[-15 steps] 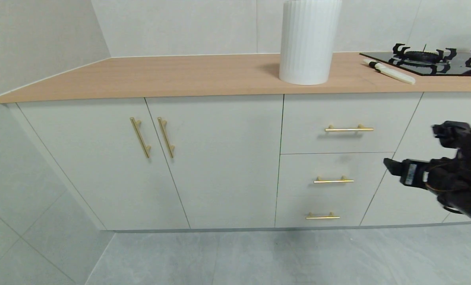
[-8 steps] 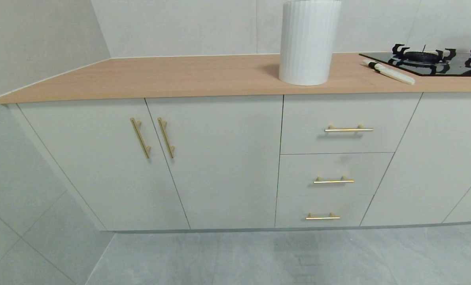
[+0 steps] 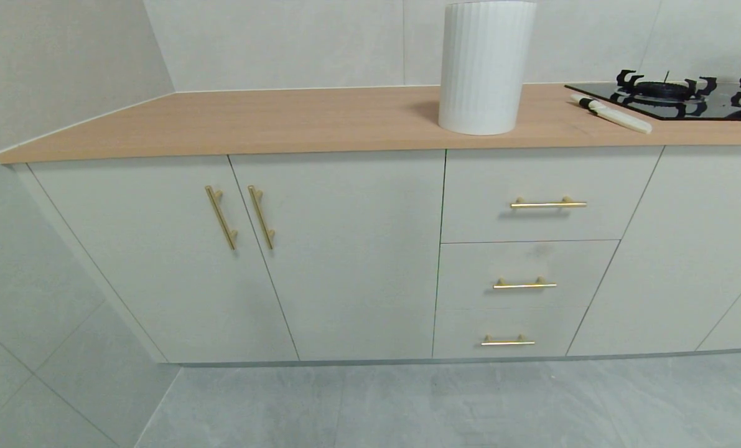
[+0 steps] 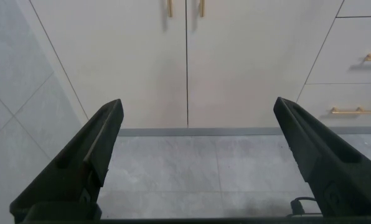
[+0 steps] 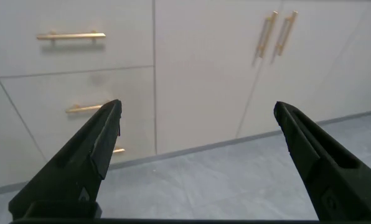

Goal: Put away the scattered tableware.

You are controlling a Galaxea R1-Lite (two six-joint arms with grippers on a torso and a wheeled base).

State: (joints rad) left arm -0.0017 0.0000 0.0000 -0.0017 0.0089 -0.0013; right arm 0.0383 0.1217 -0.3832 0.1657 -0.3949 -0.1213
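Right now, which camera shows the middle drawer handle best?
Head view: the middle drawer handle shows whole and unobstructed. The right wrist view has it partly behind the right end effector; the left wrist view cuts it at the picture's edge.

The left gripper (image 4: 198, 104) holds its jaws wide apart above the grey tiled floor (image 4: 192, 168). Cabinet doors (image 4: 142, 62) with gold handles (image 4: 169, 7) face it at twelve o'clock, with drawers (image 4: 353, 93) toward two.
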